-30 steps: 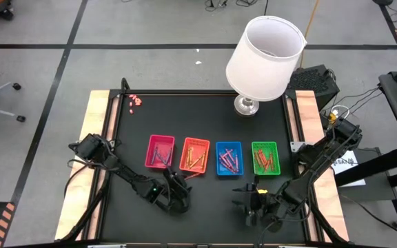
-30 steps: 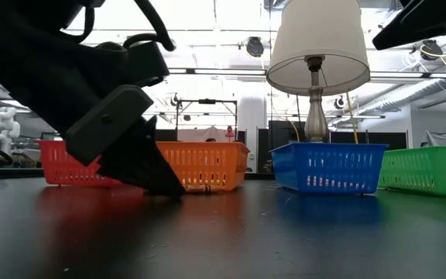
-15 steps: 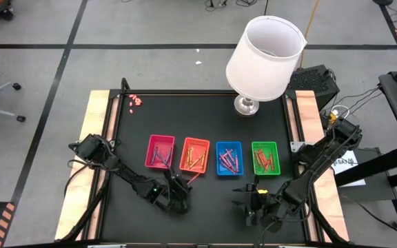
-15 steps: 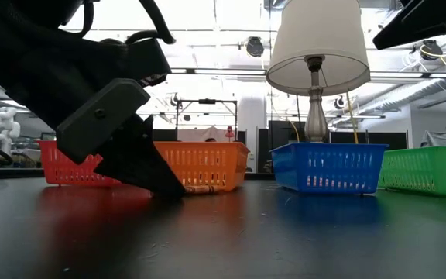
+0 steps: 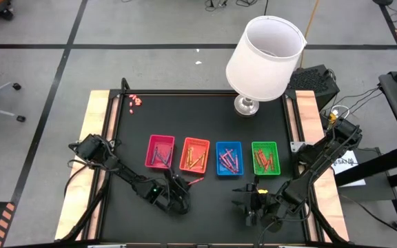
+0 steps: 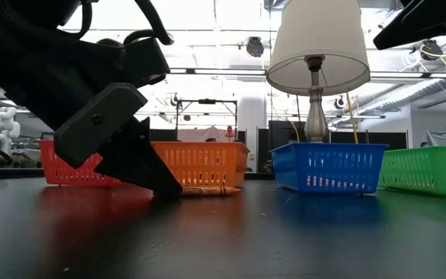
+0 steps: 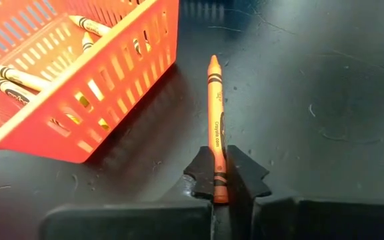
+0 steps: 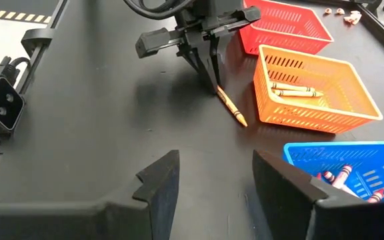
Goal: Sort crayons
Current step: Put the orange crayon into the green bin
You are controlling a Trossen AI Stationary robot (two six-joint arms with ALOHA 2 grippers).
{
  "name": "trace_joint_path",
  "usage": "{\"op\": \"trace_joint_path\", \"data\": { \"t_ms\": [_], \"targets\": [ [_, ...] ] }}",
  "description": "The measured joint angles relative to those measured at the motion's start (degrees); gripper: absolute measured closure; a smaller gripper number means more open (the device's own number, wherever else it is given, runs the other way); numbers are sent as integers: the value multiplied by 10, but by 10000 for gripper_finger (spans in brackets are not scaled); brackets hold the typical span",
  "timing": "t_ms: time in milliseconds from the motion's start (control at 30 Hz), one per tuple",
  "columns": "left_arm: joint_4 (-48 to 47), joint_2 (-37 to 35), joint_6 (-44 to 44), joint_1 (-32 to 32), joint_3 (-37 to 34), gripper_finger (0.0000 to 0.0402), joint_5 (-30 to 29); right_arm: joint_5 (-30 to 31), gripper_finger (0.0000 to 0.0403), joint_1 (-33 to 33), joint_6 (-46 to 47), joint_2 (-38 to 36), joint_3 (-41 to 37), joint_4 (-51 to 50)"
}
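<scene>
Crayon [image 7: 215, 127] lying flat (butt pinched), tip pointing along orange tray [image 7: 122, 77].

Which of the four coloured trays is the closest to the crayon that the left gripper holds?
The orange tray, second from the left in the row. The orange crayon, pinched by the left gripper, lies on the table just beside its wall; the red, blue and green trays stand farther away.

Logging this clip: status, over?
Left gripper shut on orange crayon, down on the table beside the orange tray. Right gripper open, waiting in front of the blue tray. Nothing in the way.
</scene>
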Motion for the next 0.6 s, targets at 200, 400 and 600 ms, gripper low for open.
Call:
{"op": "trace_joint_path", "data": {
  "t_ms": [200,400,600],
  "targets": [
    [0,0,0,0,0,391,-4,0,229,0,0,0,0,0],
    [-4,0,17,-3,6,391,-7,0,229,0,0,0,0,0],
    [-6,-7,65,-4,21,391,-4,1,229,-1,0,0,0,0]
  ]
}}
